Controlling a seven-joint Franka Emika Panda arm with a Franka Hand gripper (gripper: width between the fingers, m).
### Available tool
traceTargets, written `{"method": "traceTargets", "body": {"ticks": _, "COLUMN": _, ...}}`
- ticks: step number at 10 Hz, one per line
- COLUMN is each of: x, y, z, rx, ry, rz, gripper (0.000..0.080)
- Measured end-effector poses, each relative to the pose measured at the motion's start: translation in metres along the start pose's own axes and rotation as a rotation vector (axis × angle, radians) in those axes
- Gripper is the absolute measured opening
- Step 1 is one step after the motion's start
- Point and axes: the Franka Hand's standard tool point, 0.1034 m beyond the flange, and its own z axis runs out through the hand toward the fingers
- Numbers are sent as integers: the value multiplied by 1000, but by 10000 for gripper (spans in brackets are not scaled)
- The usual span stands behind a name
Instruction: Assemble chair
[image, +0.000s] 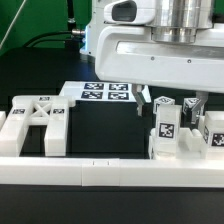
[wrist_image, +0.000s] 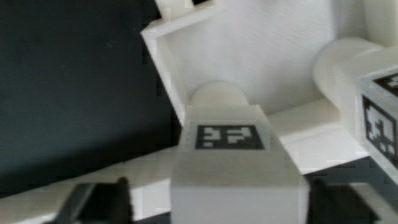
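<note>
Two claw fingers straddle tagged chair leg, gaps either side.

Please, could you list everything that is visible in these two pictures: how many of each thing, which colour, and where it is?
cross-braced panel: one, white, lying on the exterior view's left, behind the front rail.
tagged blocks: at least two, white with black-and-white tags, on the exterior view's right.
marker board: one, white with black tags, flat at the middle back.
rail: one, white, long and low, along the front.
table: one, black, under everything.
gripper: one, white body with dark fingers, above the exterior view's right, jaws open on either side of one tagged block.
</note>
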Motion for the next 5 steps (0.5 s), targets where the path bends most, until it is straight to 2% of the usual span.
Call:
{"method": "traceTargets", "body": {"ticks": 1, "x": 0, "y": 0, "z": 0, "rx": 1, "ry": 0, "rz": 11, "gripper": 394}}
{"method": "traceTargets", "body": {"ticks": 2, "x": 0, "y": 0, "z": 0, "rx": 1, "ry": 0, "rz": 23, "gripper": 287}}
{"method": "traceTargets", "body": {"ticks": 4, "x": 1, "y": 0, "z": 0, "rx": 4, "ry": 2, "rz": 51, "gripper": 287}}
{"method": "traceTargets", "body": {"ticks": 5, "x": 3, "y": 0, "z": 1, "rx": 20, "ry": 9, "rz": 179, "gripper": 287}}
